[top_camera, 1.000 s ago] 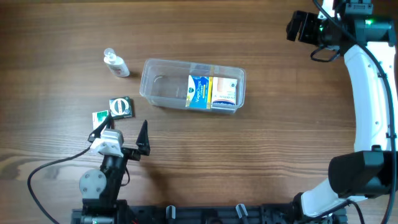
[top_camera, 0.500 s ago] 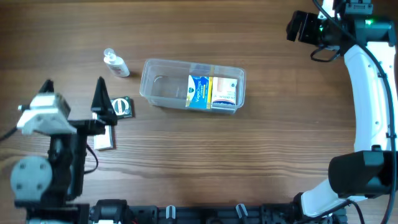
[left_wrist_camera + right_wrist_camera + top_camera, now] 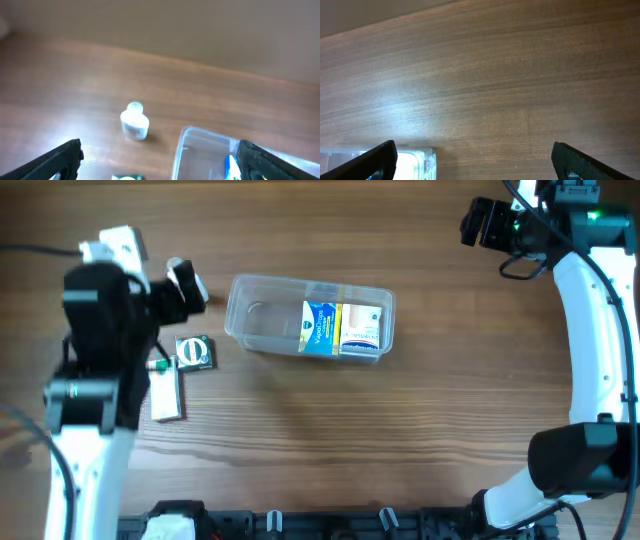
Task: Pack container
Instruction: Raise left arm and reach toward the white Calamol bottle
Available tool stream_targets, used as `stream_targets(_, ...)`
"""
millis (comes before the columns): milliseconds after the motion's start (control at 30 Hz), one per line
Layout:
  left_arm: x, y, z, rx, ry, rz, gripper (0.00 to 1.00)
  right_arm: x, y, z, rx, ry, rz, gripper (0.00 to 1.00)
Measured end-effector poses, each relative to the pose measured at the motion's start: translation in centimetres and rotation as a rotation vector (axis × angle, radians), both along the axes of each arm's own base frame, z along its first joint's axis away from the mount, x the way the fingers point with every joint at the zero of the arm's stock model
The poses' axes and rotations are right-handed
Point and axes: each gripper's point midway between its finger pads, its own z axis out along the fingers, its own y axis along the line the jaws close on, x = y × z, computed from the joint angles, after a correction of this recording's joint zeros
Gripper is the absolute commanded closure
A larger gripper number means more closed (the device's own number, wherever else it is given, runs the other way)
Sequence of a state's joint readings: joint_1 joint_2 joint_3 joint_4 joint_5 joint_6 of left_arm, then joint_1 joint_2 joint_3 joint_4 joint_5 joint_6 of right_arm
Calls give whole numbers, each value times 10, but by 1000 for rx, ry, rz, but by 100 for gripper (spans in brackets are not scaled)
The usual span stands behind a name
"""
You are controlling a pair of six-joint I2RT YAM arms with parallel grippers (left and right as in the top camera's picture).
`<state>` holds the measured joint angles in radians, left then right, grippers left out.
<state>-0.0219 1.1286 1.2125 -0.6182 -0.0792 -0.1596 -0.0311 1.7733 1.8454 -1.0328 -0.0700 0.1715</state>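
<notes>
The container (image 3: pixel 258 320) sits mid-table (image 3: pixel 300 440), its long side running left to right. Two boxes lie inside it, side by side in its right half: one (image 3: pixel 321 327) near the middle, the other (image 3: pixel 362 326) at the right end. A small bottle (image 3: pixel 134 120) stands apart from the container, off its far left corner. Nearer the front, a packet (image 3: pixel 196 353) lies left of the container, with another (image 3: pixel 167 395) just in front and left of it.

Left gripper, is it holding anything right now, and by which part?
Nothing. The left gripper is wide open and empty; the small bottle sits untouched on the table ahead of it.
</notes>
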Motion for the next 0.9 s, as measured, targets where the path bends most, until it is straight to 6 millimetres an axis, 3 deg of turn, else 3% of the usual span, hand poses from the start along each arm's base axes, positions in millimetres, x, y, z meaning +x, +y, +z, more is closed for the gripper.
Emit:
stream_targets(133,26,23,-4,-148,51,175,0,0,0,0,0,0,0,0)
stream_targets(233,44,33,-37,-207,127,258,0,0,0,0,0,0,0,0)
stream_targets(333,57,34,-69,-230,205,288,7,0,0,0,0,0,0,0)
stream_targets(600,88,28,-119,-344,268,348,1,0,0,0,0,0,0,0)
stream_targets(900,107,18,-172,-361,353,339,4,0,0,0,0,0,0,0)
